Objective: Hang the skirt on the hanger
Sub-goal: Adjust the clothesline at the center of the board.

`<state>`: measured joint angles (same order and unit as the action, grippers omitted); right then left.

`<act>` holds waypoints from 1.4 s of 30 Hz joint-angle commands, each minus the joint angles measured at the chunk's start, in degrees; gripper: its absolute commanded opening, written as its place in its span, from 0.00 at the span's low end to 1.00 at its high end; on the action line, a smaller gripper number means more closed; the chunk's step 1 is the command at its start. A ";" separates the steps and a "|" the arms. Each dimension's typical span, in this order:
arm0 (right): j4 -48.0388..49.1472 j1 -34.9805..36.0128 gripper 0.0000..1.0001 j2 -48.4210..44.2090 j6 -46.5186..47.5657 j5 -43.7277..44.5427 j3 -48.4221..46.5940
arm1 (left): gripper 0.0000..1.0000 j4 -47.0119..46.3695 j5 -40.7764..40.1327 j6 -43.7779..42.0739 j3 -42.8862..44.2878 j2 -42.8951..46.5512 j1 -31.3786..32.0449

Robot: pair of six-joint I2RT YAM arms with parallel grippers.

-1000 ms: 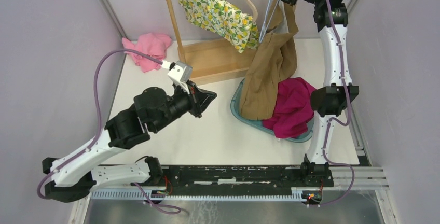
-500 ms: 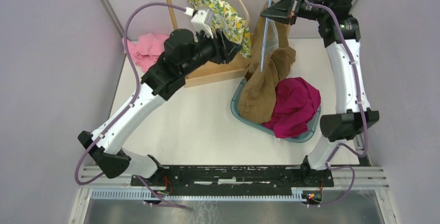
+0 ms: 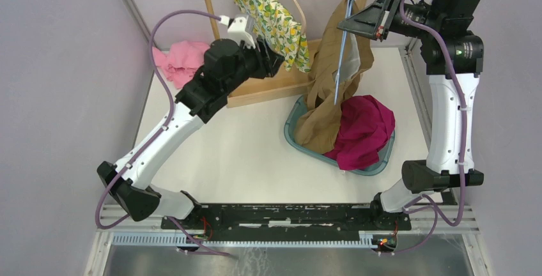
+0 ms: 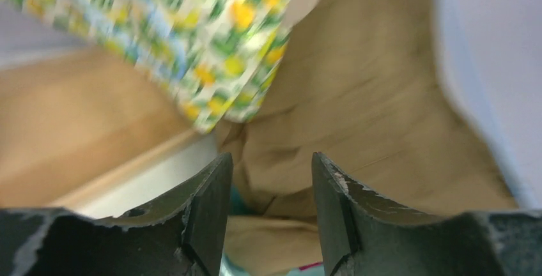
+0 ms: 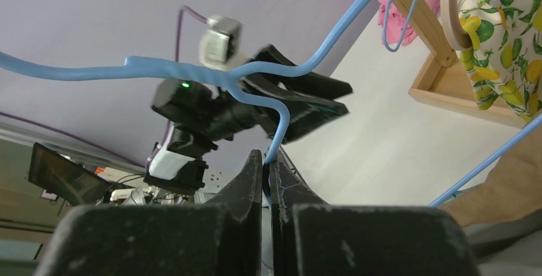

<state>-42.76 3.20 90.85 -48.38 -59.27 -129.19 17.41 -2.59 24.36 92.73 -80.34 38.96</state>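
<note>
While tight on the blue hanger [image 5: 185,70], right claw [image 5: 265,161] aloft; left claw [image 4: 271,167] apart near skirt [image 4: 358,97] edge, floral cloth [image 4: 192,39] beside.

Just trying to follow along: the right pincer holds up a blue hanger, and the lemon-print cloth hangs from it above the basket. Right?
Not quite. The top view shows the right pincer holding up the blue hanger, but the brown skirt hangs from it above the basket, not the lemon-print cloth.
</note>
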 commanded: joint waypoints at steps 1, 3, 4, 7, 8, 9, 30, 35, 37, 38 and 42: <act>0.82 -1.15 0.01 -2.88 3.05 1.82 -5.20 | 0.58 -1.51 -10.66 4.02 -11.32 3.11 0.02; 0.89 -1.62 0.01 -3.87 2.75 2.15 -4.83 | 0.65 -2.56 -13.25 3.93 -14.80 2.32 0.03; 0.88 -1.88 0.01 -4.27 2.63 2.15 -4.77 | 0.69 -2.91 -14.17 3.47 -15.67 1.27 -0.02; 0.98 -3.04 0.01 -5.23 1.64 1.85 -5.10 | 0.81 -4.80 -17.17 0.46 -18.19 -3.19 -0.07; 0.99 -3.48 0.01 -5.50 1.44 1.82 -4.99 | 0.84 -6.08 -18.05 -0.78 -18.88 -4.94 -0.19; 1.01 -3.92 0.01 -6.06 1.42 1.90 -4.65 | 0.86 -6.98 -18.47 -1.59 -18.93 -7.75 -0.67; -0.93 -4.87 0.01 -18.77 4.37 5.72 9.25 | 0.80 -6.01 -20.73 7.79 15.17 -47.86 -5.11; -6.17 -4.86 0.01 -19.45 6.63 9.20 5.27 | 0.80 8.22 -14.70 11.66 36.82 -62.60 -5.29; -7.17 -4.87 0.01 -19.77 6.52 9.39 3.37 | 0.80 11.72 -13.69 12.86 42.09 -66.03 -5.23; -7.71 -4.87 0.01 -19.83 6.44 9.13 2.38 | 0.80 11.73 -13.47 13.43 42.01 -66.41 -5.29; -8.22 -4.87 0.01 -20.54 5.98 8.70 0.93 | 0.80 11.53 -12.62 16.12 39.85 -66.81 -5.64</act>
<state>-55.33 -1.56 73.38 -43.66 -50.52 -124.27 25.30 -17.26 34.96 131.31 -146.98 33.85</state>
